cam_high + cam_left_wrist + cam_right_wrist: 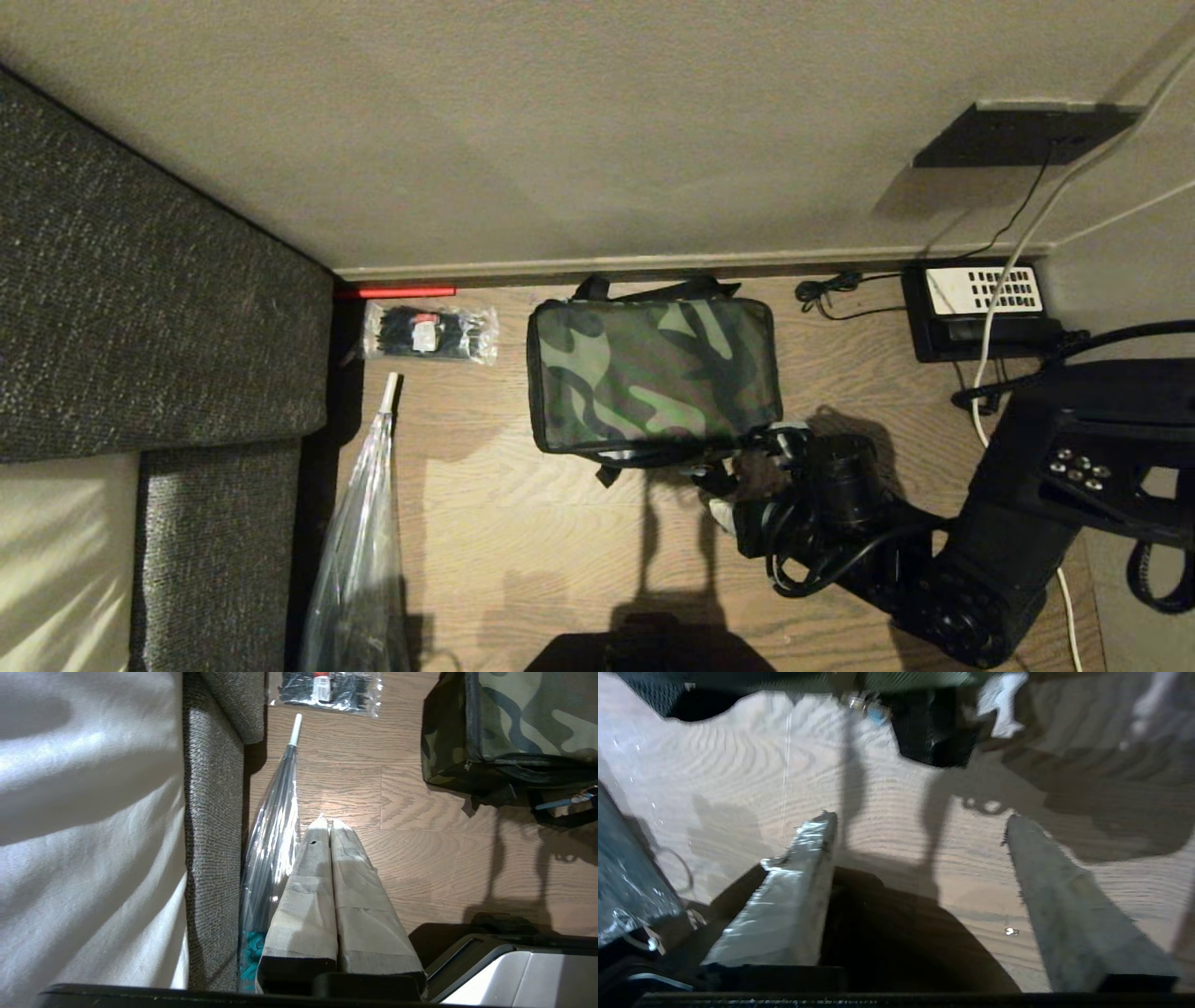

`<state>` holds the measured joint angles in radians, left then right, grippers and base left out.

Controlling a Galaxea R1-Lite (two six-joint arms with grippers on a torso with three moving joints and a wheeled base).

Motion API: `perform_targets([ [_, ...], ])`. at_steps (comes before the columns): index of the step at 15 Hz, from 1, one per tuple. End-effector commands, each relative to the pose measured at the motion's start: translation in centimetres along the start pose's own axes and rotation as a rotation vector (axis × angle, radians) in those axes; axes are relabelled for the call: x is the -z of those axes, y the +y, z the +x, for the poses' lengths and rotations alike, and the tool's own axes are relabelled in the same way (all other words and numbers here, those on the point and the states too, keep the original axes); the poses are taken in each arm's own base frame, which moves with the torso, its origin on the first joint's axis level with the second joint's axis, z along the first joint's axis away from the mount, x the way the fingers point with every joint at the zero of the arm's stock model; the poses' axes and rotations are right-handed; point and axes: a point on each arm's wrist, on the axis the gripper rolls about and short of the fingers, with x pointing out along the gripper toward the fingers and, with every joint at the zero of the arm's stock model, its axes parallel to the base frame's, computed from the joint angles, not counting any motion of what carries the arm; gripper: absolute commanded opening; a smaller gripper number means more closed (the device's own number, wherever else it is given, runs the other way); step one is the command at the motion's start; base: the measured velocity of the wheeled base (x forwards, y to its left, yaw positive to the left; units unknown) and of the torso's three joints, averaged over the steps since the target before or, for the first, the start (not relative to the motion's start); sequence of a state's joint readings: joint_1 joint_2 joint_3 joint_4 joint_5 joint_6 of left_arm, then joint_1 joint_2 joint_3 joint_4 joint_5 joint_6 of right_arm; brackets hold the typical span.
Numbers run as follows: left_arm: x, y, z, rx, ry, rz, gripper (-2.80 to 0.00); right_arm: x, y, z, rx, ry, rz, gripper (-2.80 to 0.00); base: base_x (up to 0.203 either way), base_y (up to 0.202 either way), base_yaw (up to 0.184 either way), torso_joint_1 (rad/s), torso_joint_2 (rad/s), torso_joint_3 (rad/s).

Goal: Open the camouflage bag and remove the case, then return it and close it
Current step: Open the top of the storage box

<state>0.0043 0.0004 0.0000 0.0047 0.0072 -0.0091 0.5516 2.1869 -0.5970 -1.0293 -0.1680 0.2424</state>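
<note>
Against the baseboard at twelve o'clock, the camouflage bag [652, 375] sits on the floor [523, 532], lid down. At its five o'clock corner our right gripper [920, 826] stands released and empty, likely placed to reach the zipper. Our left gripper [327, 826] hangs clenched, parked. We can see the case.

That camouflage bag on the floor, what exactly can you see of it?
The camouflage bag is a boxy soft fabric bag in green, black and tan patches, edged in black trim. It lies flat on the wooden floor beside the wall's skirting, lid down so nothing inside shows. Black straps stick out behind it and at its near edge. The right gripper, jaws open and empty, hovers over bare floor just off the bag's near right corner; whether it touches the bag I cannot tell.
</note>
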Motion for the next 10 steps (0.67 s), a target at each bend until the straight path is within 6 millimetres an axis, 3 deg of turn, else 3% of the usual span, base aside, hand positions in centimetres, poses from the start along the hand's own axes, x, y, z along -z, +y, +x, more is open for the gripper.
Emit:
perform_targets([
  [1,0.1,0.0,0.0,-0.001,0.001,0.000,-2.80,0.7,0.0,0.5,0.004,0.018,-0.003,0.00,0.000,0.000,0.000,0.000,0.00,0.000],
  [8,0.1,0.0,0.0,-0.001,0.001,0.000,-2.80,0.7,0.0,0.5,0.004,0.018,-0.003,0.00,0.000,0.000,0.000,0.000,0.00,0.000],
  [10,0.1,0.0,0.0,-0.001,0.001,0.000,-2.80,0.2,0.7,1.8,-0.002,-0.042,0.083,0.00,0.000,0.000,0.000,0.000,0.00,0.000],
])
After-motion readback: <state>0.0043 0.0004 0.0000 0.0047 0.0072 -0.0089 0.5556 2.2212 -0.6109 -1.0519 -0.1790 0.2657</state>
